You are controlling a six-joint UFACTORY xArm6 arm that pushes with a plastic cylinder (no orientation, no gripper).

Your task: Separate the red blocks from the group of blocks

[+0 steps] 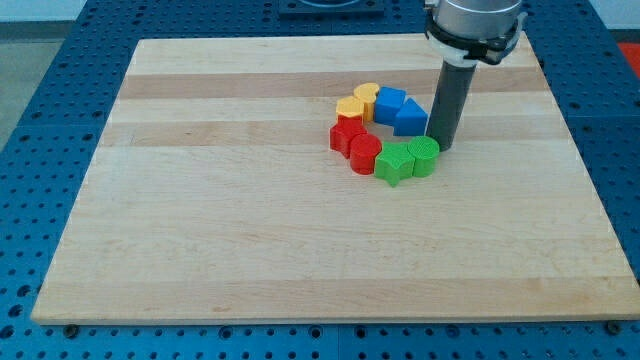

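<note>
2 red blocks (pixel 356 142) sit touching at the left of an 8-block ring on the worktop (pixel 250 240), between yellow blocks (pixel 359 101) far and green blocks (pixel 408 160) near. Blue blocks (pixel 400 110) lie right. My tip (pixel 441 146), a plain rod holding nothing, stands just right of the green cylinder (pixel 424 156).

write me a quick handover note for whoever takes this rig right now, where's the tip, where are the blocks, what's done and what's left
No jaws on this arm: my tip is down on the board, at the cluster's right edge, beside the blue triangle block and the green round block.
The two red blocks sit on the cluster's left side, touching each other and the green star block.
The yellow blocks and the other blue block close the ring at the top.
Done: nothing visibly separated.
Left: push both reds clear, probably toward the view's left.
</note>
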